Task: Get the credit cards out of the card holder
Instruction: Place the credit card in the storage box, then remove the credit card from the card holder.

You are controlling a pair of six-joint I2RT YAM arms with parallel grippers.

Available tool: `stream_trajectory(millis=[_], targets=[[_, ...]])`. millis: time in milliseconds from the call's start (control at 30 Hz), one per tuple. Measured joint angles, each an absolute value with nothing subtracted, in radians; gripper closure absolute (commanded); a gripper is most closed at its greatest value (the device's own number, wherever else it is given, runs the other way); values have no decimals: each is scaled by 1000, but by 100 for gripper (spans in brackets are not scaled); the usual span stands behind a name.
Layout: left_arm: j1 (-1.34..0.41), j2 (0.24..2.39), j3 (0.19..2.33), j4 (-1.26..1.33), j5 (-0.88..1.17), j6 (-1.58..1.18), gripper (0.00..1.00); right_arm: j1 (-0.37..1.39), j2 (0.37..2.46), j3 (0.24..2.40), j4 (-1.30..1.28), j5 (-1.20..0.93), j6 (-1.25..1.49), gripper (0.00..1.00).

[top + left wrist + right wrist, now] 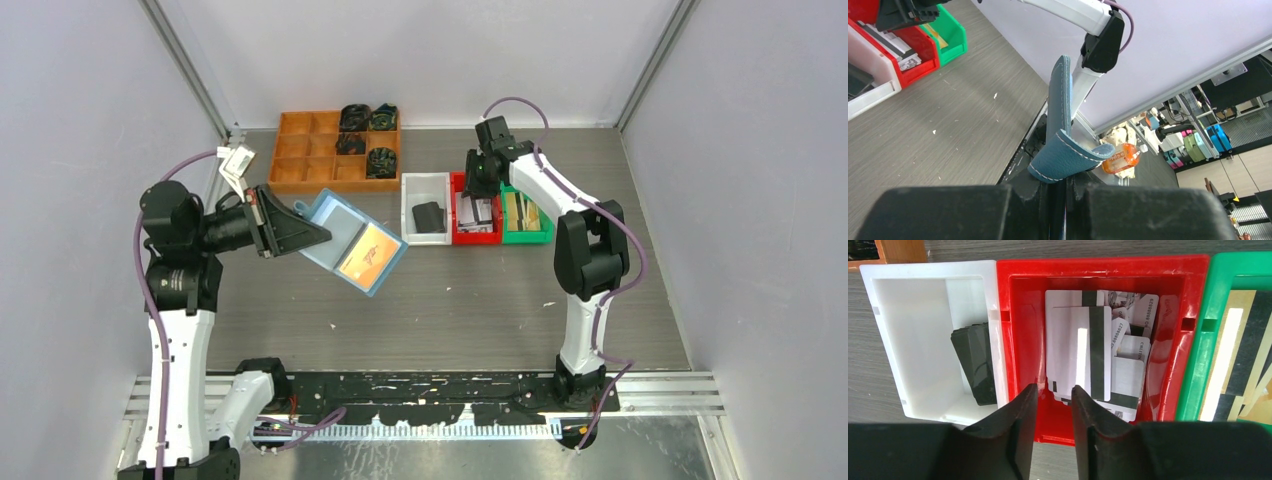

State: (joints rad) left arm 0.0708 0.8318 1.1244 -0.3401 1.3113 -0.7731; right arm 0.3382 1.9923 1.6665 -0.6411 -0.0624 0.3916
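The light blue card holder (345, 235) hangs unfolded above the table's left half, and an orange panel (368, 255) shows on its inner face. My left gripper (315, 232) is shut on one edge of it; in the left wrist view the card holder (1063, 152) curls up from between the shut jaws of that gripper (1065, 189). My right gripper (1054, 389) stands open and empty over the far end of a red bin (1103, 267). Pale credit cards (1073, 350) with dark stripes lie in that bin. A dark grey card (975, 362) lies in the white bin (913, 305).
White bin (407, 210), red bin (476, 238) and green bin (527, 237) stand side by side at the back middle. The green bin (1210, 330) holds tan and dark cards. An orange compartment tray (300, 160) with dark items sits at the back left.
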Motion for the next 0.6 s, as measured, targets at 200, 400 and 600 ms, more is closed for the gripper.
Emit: stream_trajectory(millis=[200,400,600], targets=[[71,815,1121,-328,1322,-777,100,338,1967,1648,-634,-41,397,51],[71,819,1120,-404,1319,-658,100,336,1774,1568,-614,-134,404,37],[71,870,1145,-715,1274,-289,100,371,1480,1481,-479,-438,445,26]])
